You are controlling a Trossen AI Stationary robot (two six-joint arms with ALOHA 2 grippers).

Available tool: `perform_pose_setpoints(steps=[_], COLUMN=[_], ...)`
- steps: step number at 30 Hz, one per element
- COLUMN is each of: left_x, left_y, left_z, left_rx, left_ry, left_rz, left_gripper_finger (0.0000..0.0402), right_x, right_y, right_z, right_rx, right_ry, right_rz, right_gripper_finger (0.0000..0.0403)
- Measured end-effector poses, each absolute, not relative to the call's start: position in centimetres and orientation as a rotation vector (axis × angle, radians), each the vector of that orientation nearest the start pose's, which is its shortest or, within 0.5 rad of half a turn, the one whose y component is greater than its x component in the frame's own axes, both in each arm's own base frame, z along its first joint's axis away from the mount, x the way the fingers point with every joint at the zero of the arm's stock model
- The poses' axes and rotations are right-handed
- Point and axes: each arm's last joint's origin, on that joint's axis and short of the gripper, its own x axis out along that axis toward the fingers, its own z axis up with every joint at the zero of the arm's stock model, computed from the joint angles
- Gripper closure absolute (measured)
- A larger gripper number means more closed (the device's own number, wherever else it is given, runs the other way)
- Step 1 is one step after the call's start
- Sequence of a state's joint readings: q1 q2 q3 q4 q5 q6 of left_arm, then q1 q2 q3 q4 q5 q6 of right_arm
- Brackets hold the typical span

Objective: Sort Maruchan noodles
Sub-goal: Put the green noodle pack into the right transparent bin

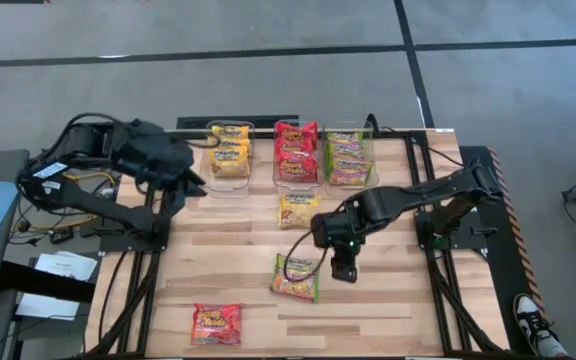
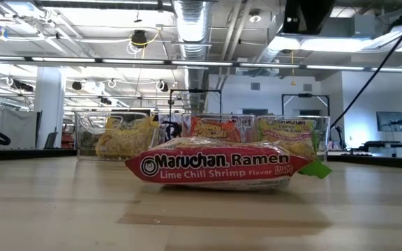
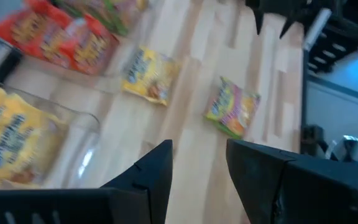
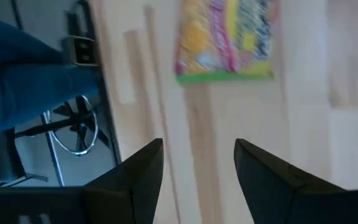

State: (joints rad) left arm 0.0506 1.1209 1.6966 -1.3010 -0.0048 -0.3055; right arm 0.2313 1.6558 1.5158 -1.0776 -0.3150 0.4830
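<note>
Just right of the green-edged crinkly plastic noodle packet [image 1: 296, 278] on the wooden table [image 1: 228, 255], the right gripper [image 1: 342, 268] hovers with jaws open, the packet ahead of them, ungrasped. Far left, the left gripper [image 1: 190, 182] waits near the clear bins [image 1: 230, 150], jaws parted, empty.

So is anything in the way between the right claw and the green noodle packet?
Nothing visible. The right gripper hangs open just beside the green noodle packet, with only bare table between them.
</note>
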Motion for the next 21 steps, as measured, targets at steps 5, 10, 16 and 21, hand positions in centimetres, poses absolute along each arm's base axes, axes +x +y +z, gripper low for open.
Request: perform_pose_setpoints(steps=[5, 10, 16, 21], left_x=[14.7, 14.6, 14.2, 13.7], left_y=[-0.8, -2.4, -4.1, -5.4], left_z=[45.9, 45.9, 46.0, 46.0], left_rx=[-0.343, -0.346, -0.290, -0.273], left_ry=[0.755, 0.755, 0.724, 0.703], left_rz=[0.100, 0.054, 0.089, 0.086], left_gripper_finger=[0.0264, 0.0264, 0.0264, 0.0264], right_x=[32.2, 32.4, 34.2, 36.1], right_y=[10.2, 10.9, 11.3, 11.6], right_z=[30.6, 30.5, 28.6, 25.6], right_rx=[0.445, 0.385, 0.304, 0.224], right_ry=[1.209, 1.152, 1.133, 1.160], right_rz=[0.181, 0.117, 0.078, 0.105], right_gripper_finger=[0.0177, 0.0165, 0.0161, 0.0161])
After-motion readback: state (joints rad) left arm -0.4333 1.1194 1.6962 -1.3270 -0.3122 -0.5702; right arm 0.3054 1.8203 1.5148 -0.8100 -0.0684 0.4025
